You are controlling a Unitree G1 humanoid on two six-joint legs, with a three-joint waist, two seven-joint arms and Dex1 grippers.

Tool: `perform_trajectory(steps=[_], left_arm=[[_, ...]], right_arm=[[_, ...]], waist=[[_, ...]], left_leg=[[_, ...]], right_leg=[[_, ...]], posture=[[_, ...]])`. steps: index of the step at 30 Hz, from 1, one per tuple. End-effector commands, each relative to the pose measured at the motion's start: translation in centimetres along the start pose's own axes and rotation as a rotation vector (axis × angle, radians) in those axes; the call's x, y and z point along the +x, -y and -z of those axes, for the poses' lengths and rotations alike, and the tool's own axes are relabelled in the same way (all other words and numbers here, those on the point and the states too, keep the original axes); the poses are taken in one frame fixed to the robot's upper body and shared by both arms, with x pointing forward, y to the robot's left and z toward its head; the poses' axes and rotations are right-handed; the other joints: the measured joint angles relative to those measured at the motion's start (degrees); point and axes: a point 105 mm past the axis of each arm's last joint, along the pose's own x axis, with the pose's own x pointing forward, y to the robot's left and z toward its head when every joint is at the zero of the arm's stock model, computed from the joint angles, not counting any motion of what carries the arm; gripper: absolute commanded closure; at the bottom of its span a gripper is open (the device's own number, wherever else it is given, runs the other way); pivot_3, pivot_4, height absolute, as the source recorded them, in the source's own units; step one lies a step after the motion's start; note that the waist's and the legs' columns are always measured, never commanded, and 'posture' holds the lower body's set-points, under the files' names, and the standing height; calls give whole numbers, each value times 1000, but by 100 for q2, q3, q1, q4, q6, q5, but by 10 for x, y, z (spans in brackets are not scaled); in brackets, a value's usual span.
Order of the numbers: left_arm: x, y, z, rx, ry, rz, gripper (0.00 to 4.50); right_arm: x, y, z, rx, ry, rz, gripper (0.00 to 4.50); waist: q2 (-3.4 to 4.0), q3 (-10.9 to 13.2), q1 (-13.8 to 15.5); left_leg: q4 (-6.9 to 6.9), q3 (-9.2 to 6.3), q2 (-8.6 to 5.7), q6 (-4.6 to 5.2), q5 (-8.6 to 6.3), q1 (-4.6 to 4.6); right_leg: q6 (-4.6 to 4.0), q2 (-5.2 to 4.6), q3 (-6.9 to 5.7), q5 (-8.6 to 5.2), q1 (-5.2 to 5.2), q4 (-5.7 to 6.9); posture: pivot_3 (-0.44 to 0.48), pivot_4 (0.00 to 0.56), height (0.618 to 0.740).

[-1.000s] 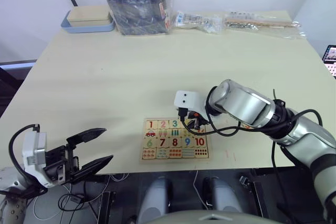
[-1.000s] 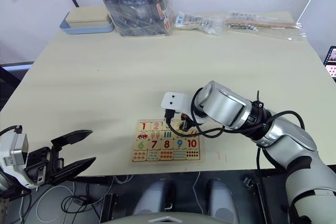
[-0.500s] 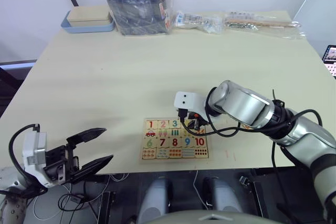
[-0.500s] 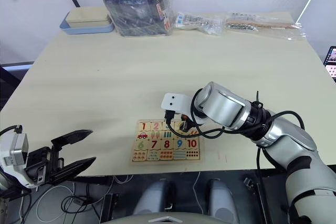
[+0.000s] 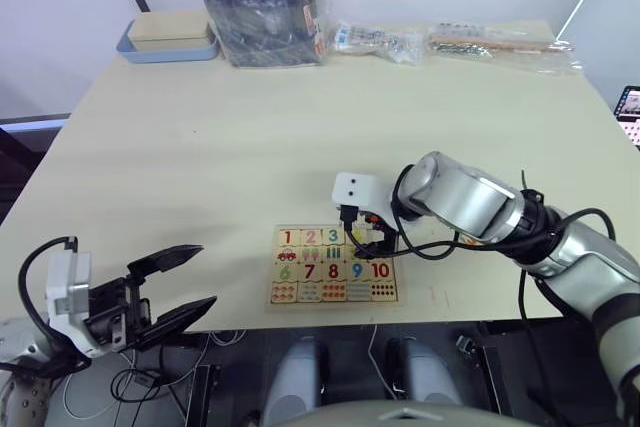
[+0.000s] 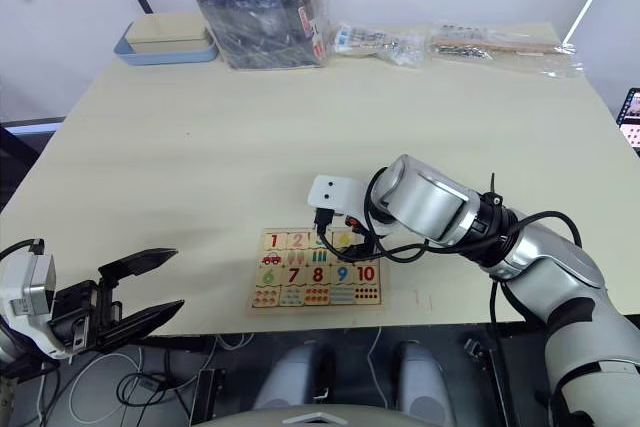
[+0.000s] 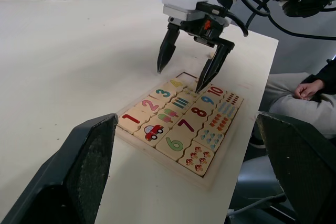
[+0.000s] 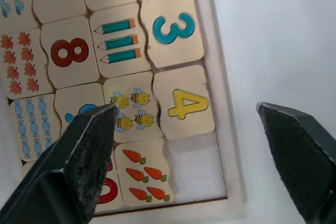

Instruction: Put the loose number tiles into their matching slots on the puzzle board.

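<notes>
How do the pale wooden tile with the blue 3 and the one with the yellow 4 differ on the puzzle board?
The blue 3 tile has seated tiles on both sides along its row; the yellow 4 tile borders an empty corner slot. The 3 sits beside the three-pencils square; the 4 sits beside the bees square. Both lie flat inside the rim of the pale wooden puzzle board, below the open right gripper.

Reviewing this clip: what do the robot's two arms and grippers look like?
The right arm is glossy silver with black joints and looped black cables; the right gripper has a white boxy housing with a small red spot and two tapered black jaws. The left gripper has a white block, black cabling and broad black jaws.
</notes>
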Motion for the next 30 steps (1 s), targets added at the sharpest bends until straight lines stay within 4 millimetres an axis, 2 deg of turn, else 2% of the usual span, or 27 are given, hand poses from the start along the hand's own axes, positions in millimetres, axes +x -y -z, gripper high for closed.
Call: perform_trajectory(steps=[1,2,5,11,13,22,30], left_arm=[[2,3,-4,29,7,16,0],[2,3,-4,29,8,15,0],[2,3,-4,31,11,14,0],[3,2,-4,33,11,14,0],[3,2,-4,34,10,14,0],[2,2,-4,37,4,16,0],[2,2,-5,40,1,19,0]], right_arm=[[-18,2,-11,-30,152,-14,50],[-19,4,-10,-27,179,-8,50],[-19,12,-3,5,238,3,780],[-14,15,5,17,251,11,3314],[-13,14,7,17,242,7,4440],[-7,7,22,-7,157,-18,4440],[-5,6,27,-8,126,-16,4440]], waist=[[-3,-2,-5],[-5,-2,-6],[-4,-2,-13],[-3,-1,-19],[-3,-1,-17],[-3,-1,-9],[-3,-1,-8]], left_leg=[[0,1,0,0,0,0],[0,1,-1,0,0,0],[-1,2,0,1,-1,3],[-1,0,8,-3,2,6],[-1,-1,9,-3,2,6],[0,-2,8,-3,2,5],[0,-2,8,-3,2,5]], right_leg=[[0,0,2,0,1,-1],[0,0,2,0,2,-2],[0,7,2,0,7,0],[-8,22,4,4,7,3],[-8,22,4,5,7,3],[-8,21,6,4,7,2],[-9,21,6,4,7,2]], posture=[[0,150,740],[0,150,740],[0,150,740],[0,150,740],[0,150,740],[0,150,740],[0,150,740]])
